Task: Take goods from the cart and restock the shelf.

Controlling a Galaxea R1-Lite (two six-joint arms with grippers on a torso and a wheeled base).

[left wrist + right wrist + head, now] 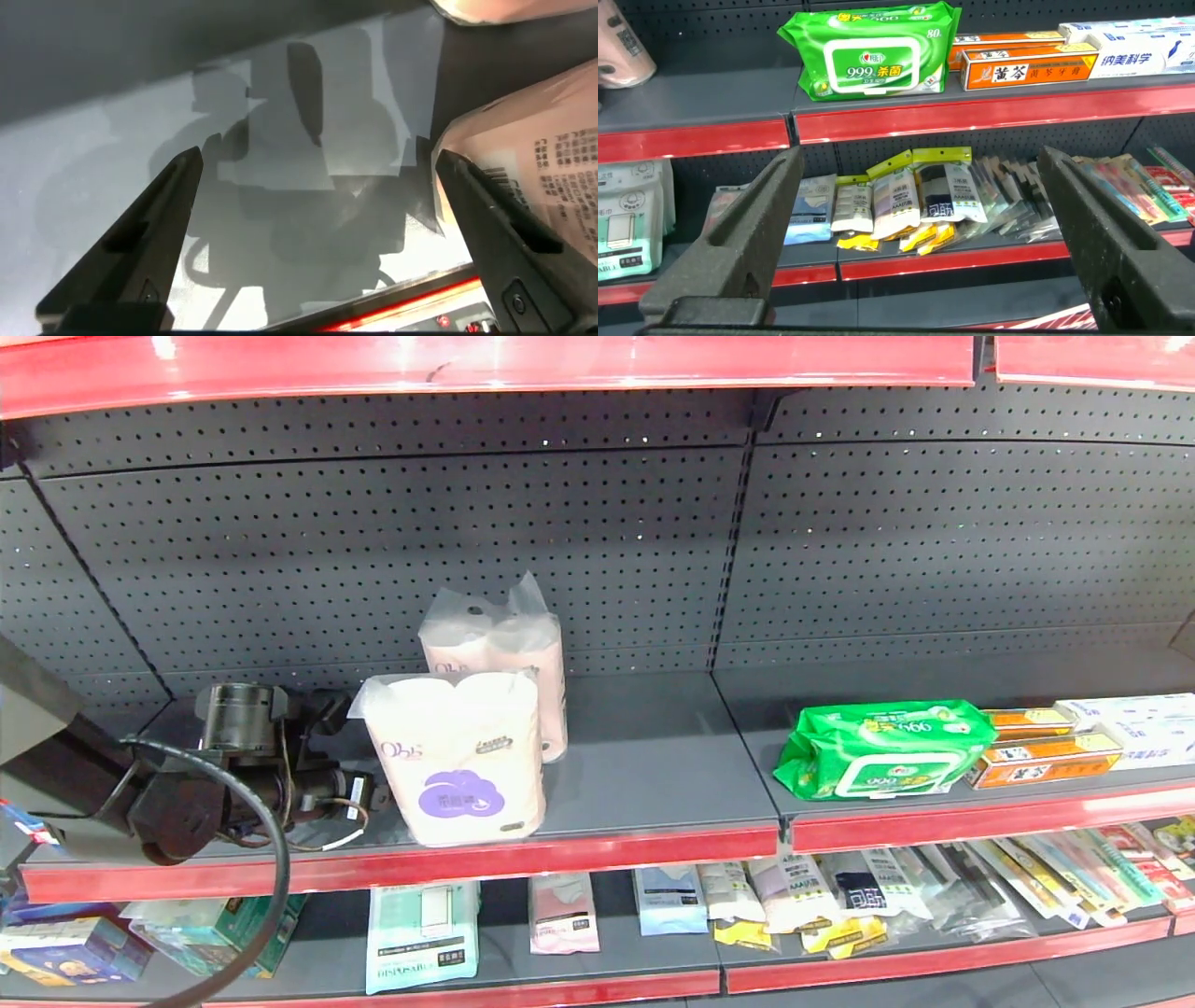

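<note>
Left jaws released and empty, low over the shelf [653, 775]. Tissue pack [457, 765] stands upright just beside one of my fingers. Right jaws released, empty. Placement step looks complete. Next: I back out straight, without nudging the pack, then fetch more stock.

The rear tissue pack [499, 639] is partly hidden by the front pack [457, 765]. The white boxes [1131, 721] are cut off at the head view's right edge.
</note>
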